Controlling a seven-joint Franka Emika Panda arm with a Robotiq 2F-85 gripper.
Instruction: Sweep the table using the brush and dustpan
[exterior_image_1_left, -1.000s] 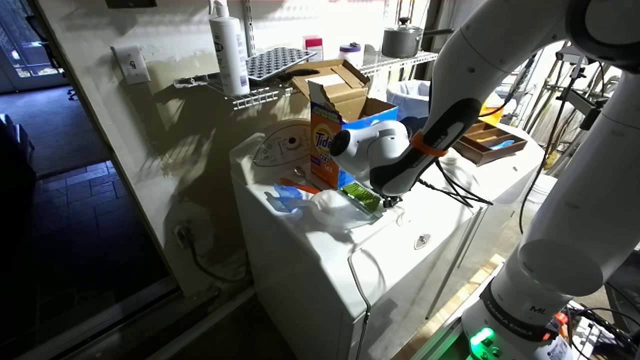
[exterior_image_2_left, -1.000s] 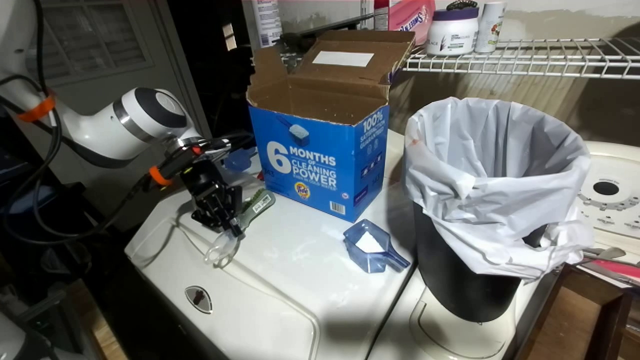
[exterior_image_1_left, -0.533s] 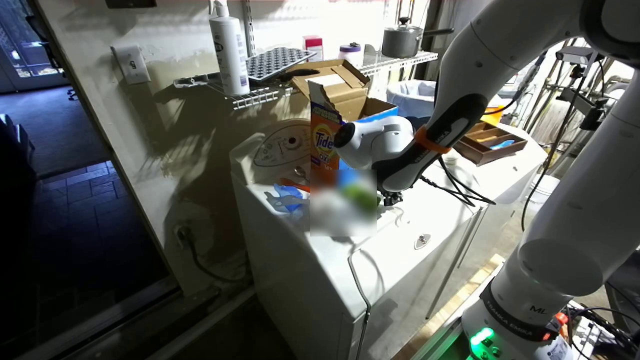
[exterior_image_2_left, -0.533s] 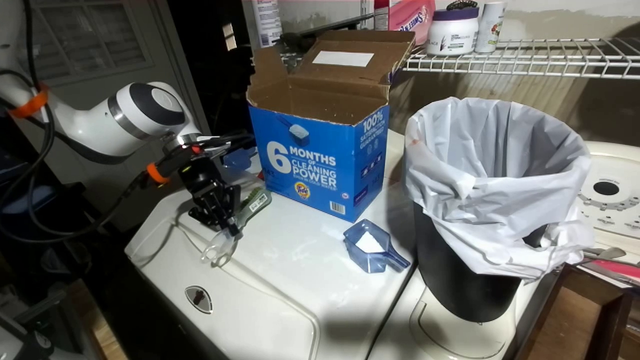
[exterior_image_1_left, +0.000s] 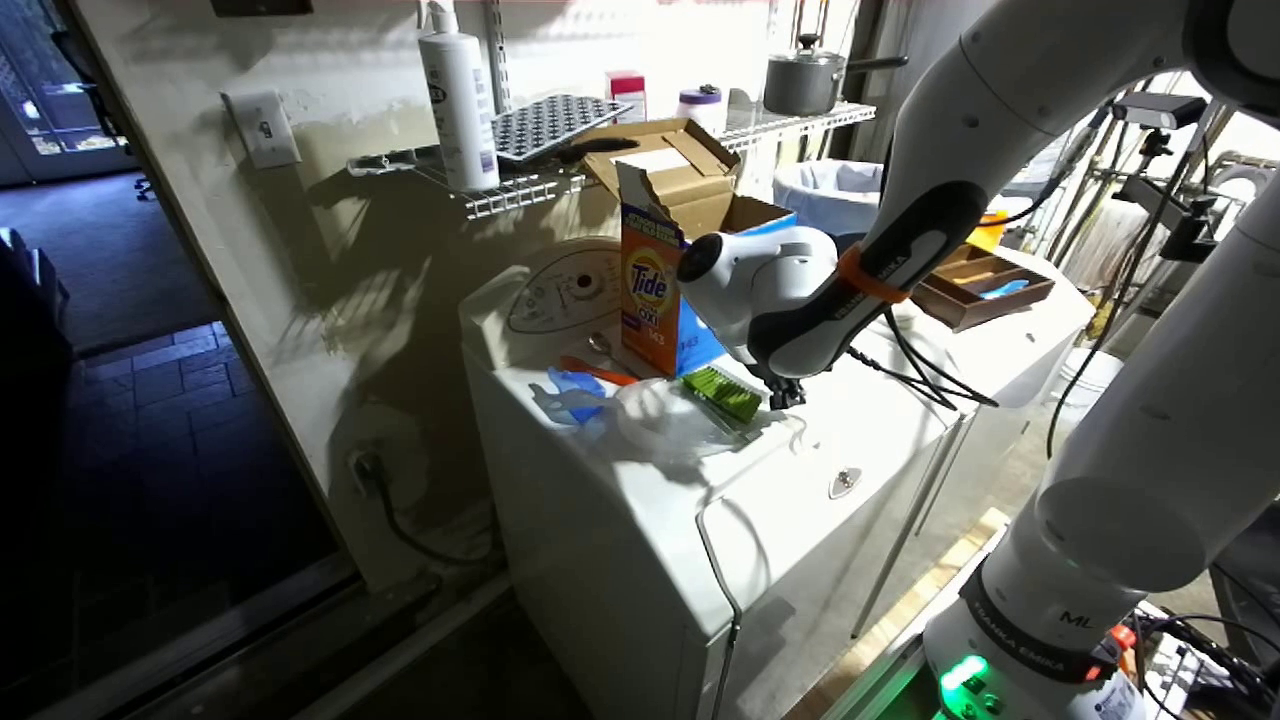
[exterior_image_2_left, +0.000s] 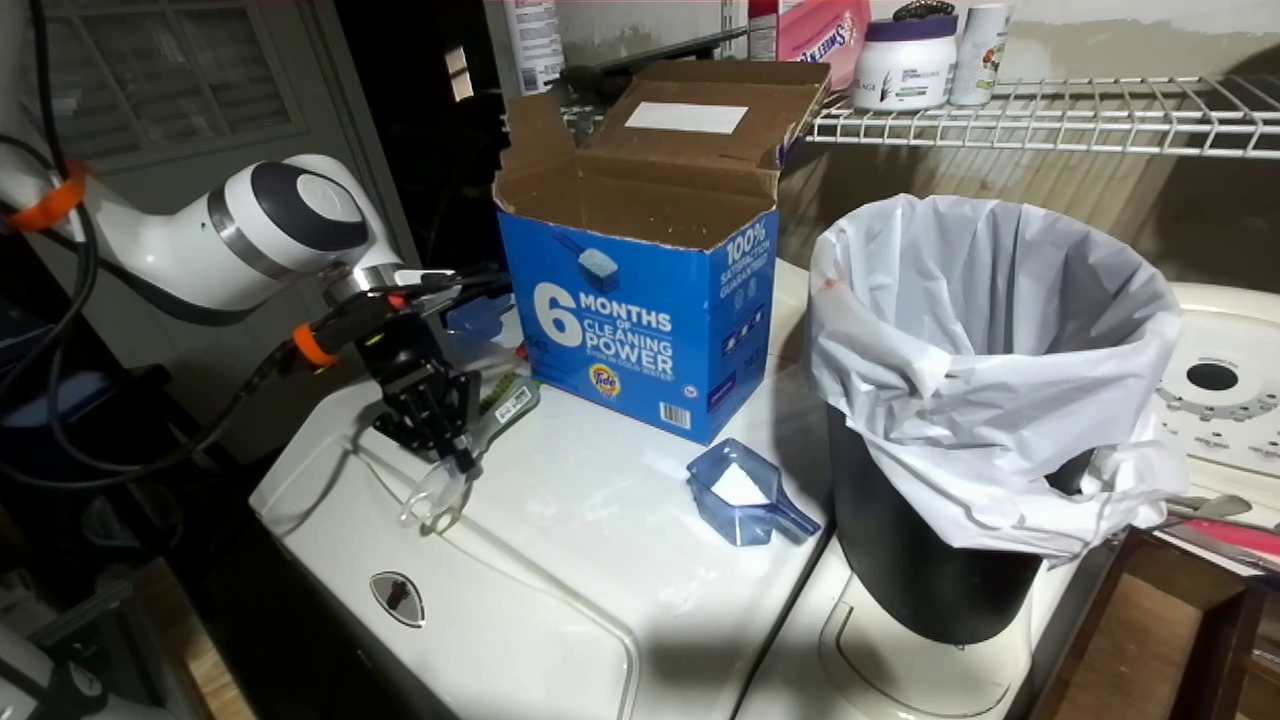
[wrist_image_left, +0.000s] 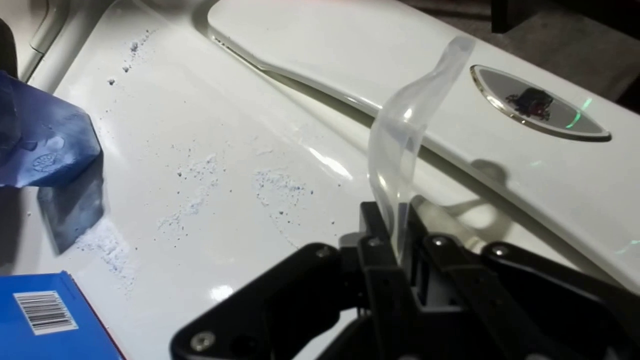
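The table is the white washer top (exterior_image_2_left: 590, 530), also in the wrist view (wrist_image_left: 240, 115). Pale bluish powder (wrist_image_left: 277, 187) lies scattered on it. My gripper (exterior_image_2_left: 465, 455) is shut on the clear handle (wrist_image_left: 400, 135) of the brush, just above the table. The brush head shows green bristles (exterior_image_1_left: 722, 393) in an exterior view and its grey-green labelled back (exterior_image_2_left: 512, 403) in an exterior view. The frosted, translucent dustpan (exterior_image_1_left: 655, 425) lies beside the bristles; it is mostly hidden behind the gripper in an exterior view. The brush head is out of the wrist view.
An open Tide box (exterior_image_2_left: 630, 310) stands behind the brush. A blue scoop with powder (exterior_image_2_left: 735, 490) lies beside a lined black bin (exterior_image_2_left: 930, 540). A blue glove-like item (exterior_image_1_left: 578, 395) and orange tool (exterior_image_1_left: 597, 370) lie near the dustpan. A wire shelf (exterior_image_2_left: 1050, 125) hangs above.
My gripper and the brush have shifted slightly left, away from the scoop, in an exterior view. The arm has swung back a little. The box, scoop and bin have not moved.
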